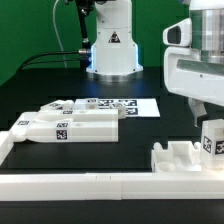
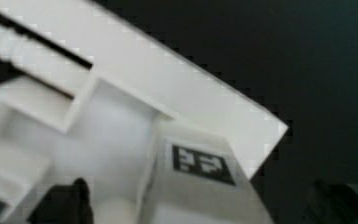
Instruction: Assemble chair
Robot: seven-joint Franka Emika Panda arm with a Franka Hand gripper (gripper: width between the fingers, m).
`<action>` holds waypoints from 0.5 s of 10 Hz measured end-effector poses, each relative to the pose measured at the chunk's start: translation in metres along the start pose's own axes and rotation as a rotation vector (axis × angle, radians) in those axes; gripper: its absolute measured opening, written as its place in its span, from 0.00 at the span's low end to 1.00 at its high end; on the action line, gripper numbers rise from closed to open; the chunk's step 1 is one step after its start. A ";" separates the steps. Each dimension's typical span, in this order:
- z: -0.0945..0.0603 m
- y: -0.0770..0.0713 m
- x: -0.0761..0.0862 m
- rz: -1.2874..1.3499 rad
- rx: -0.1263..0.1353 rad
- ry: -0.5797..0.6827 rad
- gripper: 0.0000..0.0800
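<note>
Exterior view: the gripper hangs over a tagged chair part on the tabletop, at the exterior view's right, beside the rail. Wrist view: fingers spread wide, seemingly not clamping it; best to retreat straight upward, avoiding nudges.

A matte black desk fills most of the exterior view. Behind it stands a plain green backdrop, smooth and uniform in colour. A long plain white rail edges the near side of the desk. At the exterior view's left it turns a corner and runs back along that side. Farther back, the marker board lies flat on the black surface with its square tags facing up. The light is soft and even, throwing only faint shadows onto the desk. In the wrist view the same black surface shows as a dark, blurred field.
</note>
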State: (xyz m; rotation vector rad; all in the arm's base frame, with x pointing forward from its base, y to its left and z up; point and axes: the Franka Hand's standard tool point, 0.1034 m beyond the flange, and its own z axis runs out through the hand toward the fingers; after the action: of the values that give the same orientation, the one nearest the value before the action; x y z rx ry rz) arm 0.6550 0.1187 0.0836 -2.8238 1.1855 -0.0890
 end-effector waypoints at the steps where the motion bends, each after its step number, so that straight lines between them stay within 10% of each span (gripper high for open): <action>1: -0.001 -0.001 0.001 -0.149 -0.002 -0.007 0.80; 5: 0.000 0.000 0.002 -0.343 -0.003 -0.005 0.81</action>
State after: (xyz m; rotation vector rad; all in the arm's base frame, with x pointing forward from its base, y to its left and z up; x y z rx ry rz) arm 0.6563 0.1179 0.0838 -2.9958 0.6891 -0.0995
